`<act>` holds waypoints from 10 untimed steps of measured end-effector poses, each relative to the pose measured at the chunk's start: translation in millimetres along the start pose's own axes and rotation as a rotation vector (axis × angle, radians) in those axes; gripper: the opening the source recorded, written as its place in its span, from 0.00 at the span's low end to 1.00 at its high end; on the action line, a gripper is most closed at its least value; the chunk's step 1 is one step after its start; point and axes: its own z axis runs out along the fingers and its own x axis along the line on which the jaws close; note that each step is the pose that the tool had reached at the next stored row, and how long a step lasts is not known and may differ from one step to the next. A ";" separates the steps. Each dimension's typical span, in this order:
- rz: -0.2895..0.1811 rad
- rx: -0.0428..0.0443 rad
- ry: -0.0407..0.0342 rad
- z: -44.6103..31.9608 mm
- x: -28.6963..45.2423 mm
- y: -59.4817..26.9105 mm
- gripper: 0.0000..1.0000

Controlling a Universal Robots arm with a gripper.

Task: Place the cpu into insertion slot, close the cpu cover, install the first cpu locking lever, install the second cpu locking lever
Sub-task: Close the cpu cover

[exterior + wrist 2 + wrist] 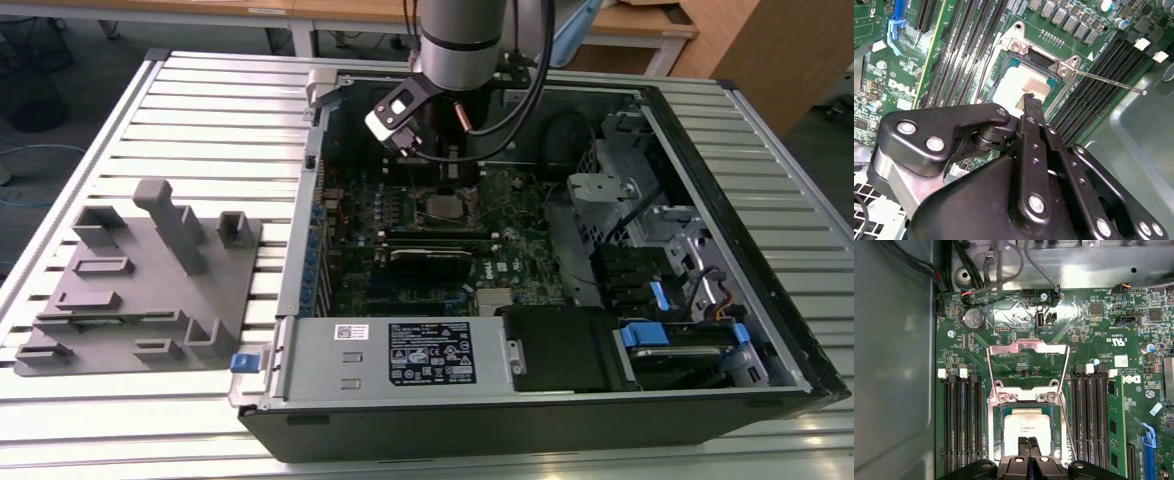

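- cpu [1029,426] is sitting in the insertion slot [993,420], so step one looks done.
- gripper [1028,441] hangs right over it, jaws pinched together with nothing visibly between them.
- Further back, cpu cover [1029,345] is flipped open and a locking lever [1109,81] sticks out unlatched, so everything else is left.

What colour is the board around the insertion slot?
Green circuit board, best in the first wrist view.

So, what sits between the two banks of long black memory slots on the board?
The insertion slot with the cpu lying in it, seen in the first wrist view; the cpu cover is swung open, and the fingers hang over the cpu.
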 end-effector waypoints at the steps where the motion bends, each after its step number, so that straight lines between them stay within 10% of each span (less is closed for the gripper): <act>1: 0.000 0.0000 0.0000 0.0 0.0 0.0 0.11; 10: 0.000 0.0000 -0.0001 -0.7 0.0 0.0 0.11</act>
